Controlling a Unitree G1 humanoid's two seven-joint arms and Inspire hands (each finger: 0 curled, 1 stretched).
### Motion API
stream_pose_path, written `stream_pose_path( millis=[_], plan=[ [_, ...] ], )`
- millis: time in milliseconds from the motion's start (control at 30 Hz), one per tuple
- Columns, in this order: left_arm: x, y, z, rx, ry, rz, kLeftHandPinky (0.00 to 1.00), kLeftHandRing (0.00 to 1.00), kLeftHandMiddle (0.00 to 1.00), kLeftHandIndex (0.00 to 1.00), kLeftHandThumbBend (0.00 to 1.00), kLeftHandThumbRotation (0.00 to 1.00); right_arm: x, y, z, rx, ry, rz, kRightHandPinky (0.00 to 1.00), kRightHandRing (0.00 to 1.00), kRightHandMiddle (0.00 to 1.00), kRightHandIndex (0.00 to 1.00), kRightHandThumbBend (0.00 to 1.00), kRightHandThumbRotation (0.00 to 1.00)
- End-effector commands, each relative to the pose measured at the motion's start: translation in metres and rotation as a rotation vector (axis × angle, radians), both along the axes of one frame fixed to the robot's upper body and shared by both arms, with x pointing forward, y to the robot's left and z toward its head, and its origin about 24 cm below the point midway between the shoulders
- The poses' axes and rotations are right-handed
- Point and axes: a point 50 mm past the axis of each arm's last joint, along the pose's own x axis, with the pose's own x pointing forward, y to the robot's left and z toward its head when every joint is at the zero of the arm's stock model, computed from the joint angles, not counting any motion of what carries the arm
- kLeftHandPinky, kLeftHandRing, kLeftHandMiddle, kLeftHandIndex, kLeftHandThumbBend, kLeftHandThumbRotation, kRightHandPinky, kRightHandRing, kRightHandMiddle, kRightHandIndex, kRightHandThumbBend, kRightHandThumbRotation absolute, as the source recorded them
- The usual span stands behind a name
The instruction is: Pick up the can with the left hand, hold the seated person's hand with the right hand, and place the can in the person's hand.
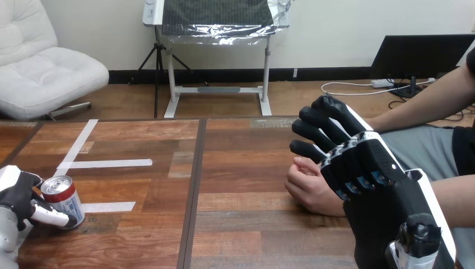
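The left hand [17, 193] sat at the near left edge, a finger curled across the lower front of the upright drink can [60, 193], gripping it. The right hand [364, 165] hung with loosely bent fingers, grasping nothing, well above the person's hand [307, 189], which rested on the wooden table [241, 168]

Wooden table [246, 168] bearing white tape strips [106, 163].

- The can [63, 200] stands on the table [241, 162] at the near left, touching the left hand [19, 196] on its left; a finger crosses the can's near side.
- Tape strips [106, 163] lie behind and right of the can.
- The person's hand [311, 189] rests on the table at right, partly under the right hand [358, 168].
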Motion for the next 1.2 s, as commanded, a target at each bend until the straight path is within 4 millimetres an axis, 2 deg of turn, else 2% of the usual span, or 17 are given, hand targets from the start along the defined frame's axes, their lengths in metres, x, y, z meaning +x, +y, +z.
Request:
stream_pose_path(
  millis=[0,233,933,1167],
  plan=[
    [0.0156,-0.0055,0.0173,0.018,-0.083,-0.027,0.34,0.43,0.52,0.61,0.76,0.00,0.0014,0.0000,0.0156,0.005,-0.089,-0.003,0.84,0.87,0.88,0.88,0.96,0.87],
    [0.0154,-0.0057,0.0171,0.016,-0.091,-0.030,0.36,0.46,0.54,0.60,0.76,0.00,0.0013,0.0000,0.0155,0.007,-0.087,-0.005,0.83,0.87,0.88,0.88,0.97,0.87],
    [0.0157,-0.0050,0.0151,0.017,-0.102,-0.033,0.28,0.36,0.45,0.57,0.76,0.00,0.0004,0.0008,0.0154,0.011,-0.081,-0.003,0.83,0.87,0.88,0.88,0.98,0.87],
    [0.0157,-0.0052,0.0142,-0.006,-0.105,-0.025,0.32,0.41,0.50,0.58,0.76,0.00,0.0002,0.0006,0.0152,0.009,-0.082,-0.004,0.84,0.87,0.88,0.88,0.98,0.87]
  ],
)
